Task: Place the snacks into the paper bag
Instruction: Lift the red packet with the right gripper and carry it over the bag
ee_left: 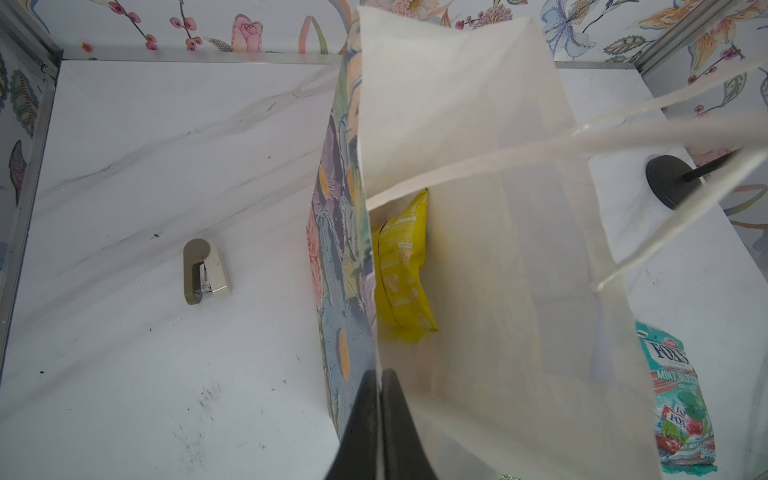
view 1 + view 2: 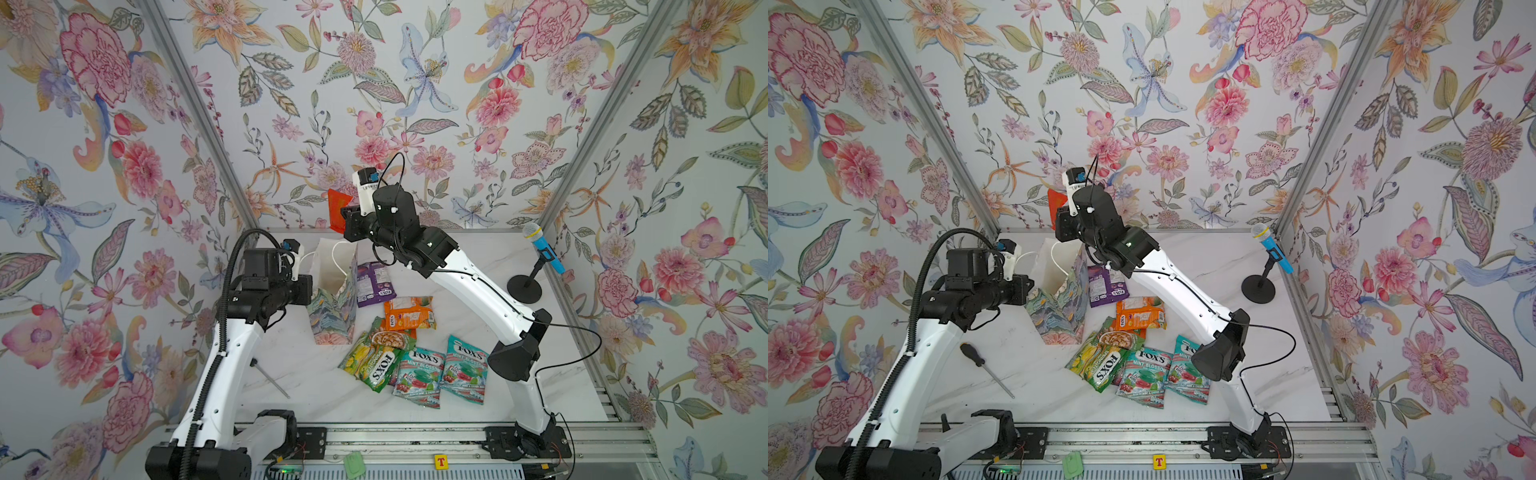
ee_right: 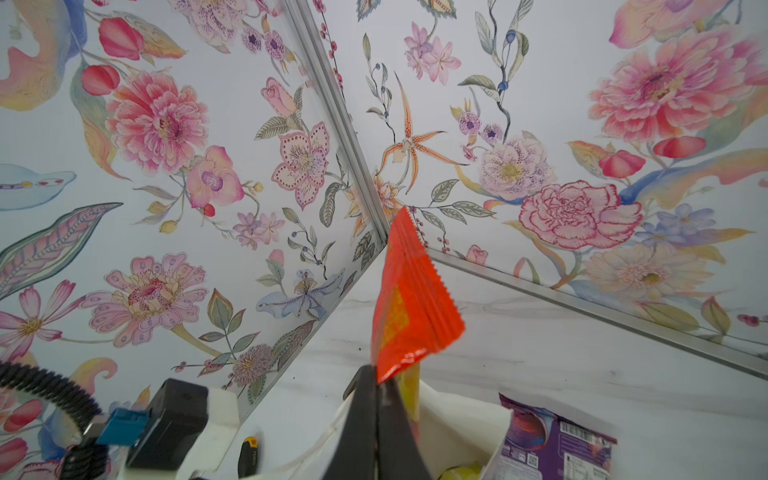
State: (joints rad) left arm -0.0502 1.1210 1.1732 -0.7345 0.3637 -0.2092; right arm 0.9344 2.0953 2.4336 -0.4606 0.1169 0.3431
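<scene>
Right wrist view: right claw clamped on orange pouch over the paper bag, pouch's lower end hidden. Left claw pinches bag wall; yellow pouch inside, partly hidden.

Both arms are wearing glossy white shells between blocky matte-black joint housings, and small dark holes are dotting the white covers. On the left arm, a ribbed black conduit is running along the shell from the near base to the far wrist. On the right arm, a thin black cable is looping out to the right of the elbow, and a green light is glowing on a far housing. Each wrist is carrying a white camera mount with a blue connector. The left gripper and right gripper are showing tapering charcoal fingers. A black base plate is showing bolt heads.
</scene>
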